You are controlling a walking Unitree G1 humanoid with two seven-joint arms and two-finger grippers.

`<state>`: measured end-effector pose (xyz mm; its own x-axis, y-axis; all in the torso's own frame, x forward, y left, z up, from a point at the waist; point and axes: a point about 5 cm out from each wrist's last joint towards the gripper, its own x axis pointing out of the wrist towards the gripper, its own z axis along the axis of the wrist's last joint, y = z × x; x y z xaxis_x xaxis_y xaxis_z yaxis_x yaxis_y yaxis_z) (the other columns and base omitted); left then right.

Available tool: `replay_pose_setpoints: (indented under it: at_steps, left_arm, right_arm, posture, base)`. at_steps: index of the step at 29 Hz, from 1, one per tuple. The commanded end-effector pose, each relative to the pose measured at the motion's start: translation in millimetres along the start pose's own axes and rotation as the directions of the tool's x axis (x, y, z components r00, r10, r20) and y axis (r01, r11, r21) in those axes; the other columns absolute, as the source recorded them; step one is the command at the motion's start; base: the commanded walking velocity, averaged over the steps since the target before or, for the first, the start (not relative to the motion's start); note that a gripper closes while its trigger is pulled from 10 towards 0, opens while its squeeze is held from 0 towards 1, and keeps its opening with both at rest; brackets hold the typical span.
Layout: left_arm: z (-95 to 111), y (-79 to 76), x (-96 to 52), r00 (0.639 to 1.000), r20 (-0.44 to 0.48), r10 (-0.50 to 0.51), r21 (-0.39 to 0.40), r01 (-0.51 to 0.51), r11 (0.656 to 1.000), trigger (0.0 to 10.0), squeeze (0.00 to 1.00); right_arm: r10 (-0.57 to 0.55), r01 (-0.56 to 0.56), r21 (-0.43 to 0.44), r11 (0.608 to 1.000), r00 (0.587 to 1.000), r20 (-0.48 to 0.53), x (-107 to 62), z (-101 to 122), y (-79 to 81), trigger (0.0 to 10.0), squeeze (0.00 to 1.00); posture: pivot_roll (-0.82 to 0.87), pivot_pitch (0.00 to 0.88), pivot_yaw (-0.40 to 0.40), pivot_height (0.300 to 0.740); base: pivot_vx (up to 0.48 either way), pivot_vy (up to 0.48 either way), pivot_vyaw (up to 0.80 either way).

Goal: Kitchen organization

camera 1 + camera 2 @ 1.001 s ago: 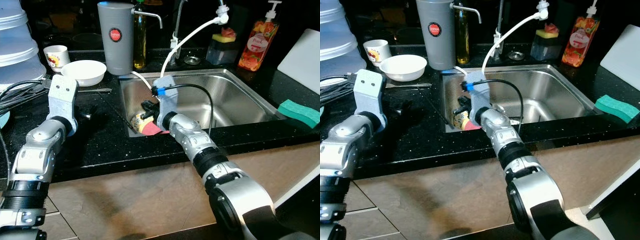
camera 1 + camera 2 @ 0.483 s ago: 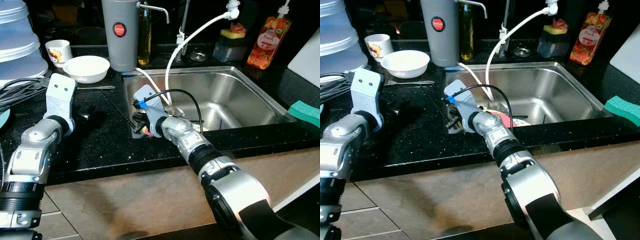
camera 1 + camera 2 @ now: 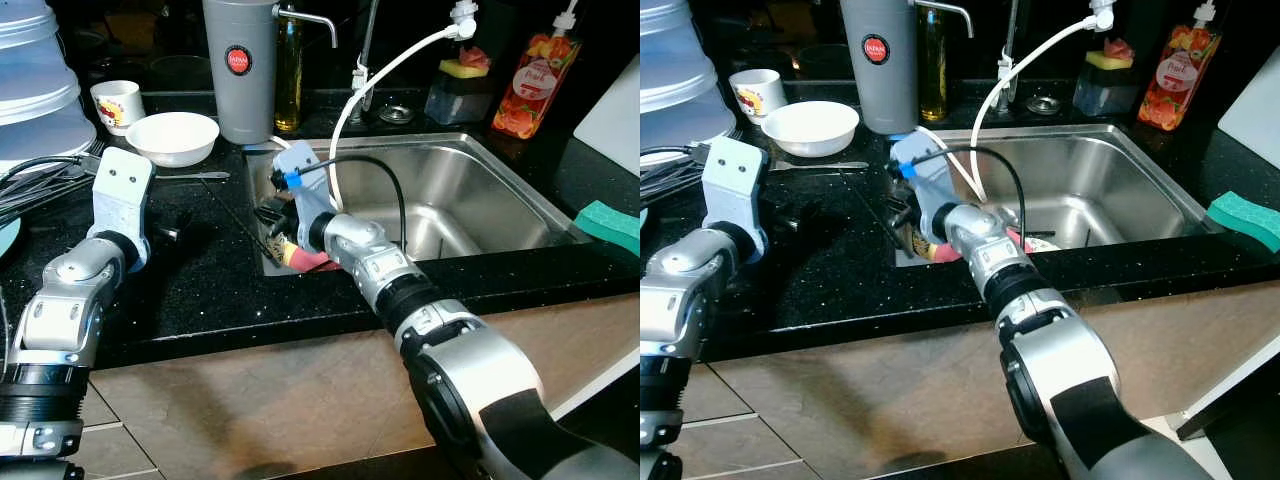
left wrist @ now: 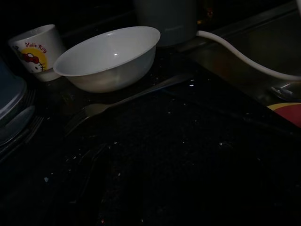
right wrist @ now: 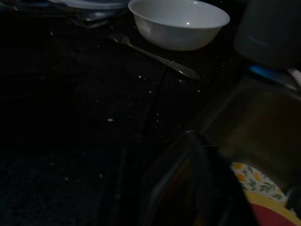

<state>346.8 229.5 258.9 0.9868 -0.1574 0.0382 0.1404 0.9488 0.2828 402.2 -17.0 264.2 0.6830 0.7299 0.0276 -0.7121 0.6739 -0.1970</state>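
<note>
A patterned dish (image 3: 283, 247) with a yellow floral print and a red rim (image 3: 308, 260) lies in the front left corner of the steel sink (image 3: 480, 190). My right gripper (image 3: 273, 214) hangs at the sink's left rim, right above that dish; its dark fingers (image 5: 207, 188) sit beside the print (image 5: 256, 183) in the right wrist view. My left gripper (image 3: 172, 228) hovers low over the black counter, left of the sink. A white bowl (image 3: 173, 137), a fork (image 3: 190, 178) and a cartoon cup (image 3: 113, 104) stand beyond it.
A grey pitcher (image 3: 238, 70) and an oil bottle (image 3: 289, 70) stand behind the sink's left corner. A white hose (image 3: 385, 80) arcs into the basin. Stacked plastic containers (image 3: 35, 90) and cables lie far left. A green sponge (image 3: 608, 222) and soap bottle (image 3: 527, 85) are on the right.
The camera shifted after the earliest frames. My right wrist has swung from the counter edge back toward the basin, so the red rim shows below it again. The left arm has stayed put.
</note>
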Motion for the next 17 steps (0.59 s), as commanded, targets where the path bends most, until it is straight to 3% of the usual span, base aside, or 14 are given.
replay_pose_setpoints:
  at_steps: [1,4,6,9,10,17]
  left_arm:
    - [2,-1.6,-1.9,1.000,0.006,-0.013,0.039,0.013,0.999,10.0,0.00]
    - [2,-2.3,-1.7,1.000,0.005,-0.019,0.039,0.018,0.999,10.0,0.00]
    - [4,-9.6,-1.6,0.997,0.016,-0.082,0.024,0.081,0.996,10.0,0.00]
    - [5,-14.9,-2.0,0.992,0.025,-0.127,0.016,0.127,0.992,10.0,0.00]
    - [6,-23.6,-3.5,0.980,0.026,-0.197,0.043,0.196,0.980,10.0,0.00]
    - [3,-25.0,-3.7,0.979,0.009,-0.205,0.072,0.203,0.976,10.0,0.00]
  right_arm:
    - [0.037,-0.037,0.034,0.999,0.999,-0.012,-1.2,1,-1.5,10.0,1.00]
    - [0.096,-0.095,0.047,0.994,0.995,-0.033,-2.1,0,-0.3,10.0,1.00]
    - [0.170,-0.167,0.043,0.985,0.982,-0.082,-2.9,-5,4.0,10.0,1.00]
    - [0.181,-0.178,0.039,0.983,0.978,-0.102,-3.1,-8,4.9,10.0,1.00]
    - [0.168,-0.164,0.042,0.986,0.979,-0.116,-3.3,-10,4.2,10.0,0.00]
    - [0.146,-0.143,0.031,0.989,0.983,-0.110,-3.5,-9,2.0,10.0,0.00]
  posture:
    - [0.08,0.137,-0.043,0.740]
    - [0.08,0.132,-0.042,0.740]
    - [0.08,0.130,-0.041,0.740]
    - [0.08,0.130,-0.041,0.740]
    - [0.08,0.132,-0.040,0.740]
    - [0.08,0.133,-0.038,0.740]
  base:
    - [0.000,0.000,0.00]
    - [0.000,0.000,0.00]
    - [0.000,0.000,0.00]
    - [0.000,0.000,0.00]
    - [0.000,0.000,0.00]
    - [0.000,0.000,0.00]
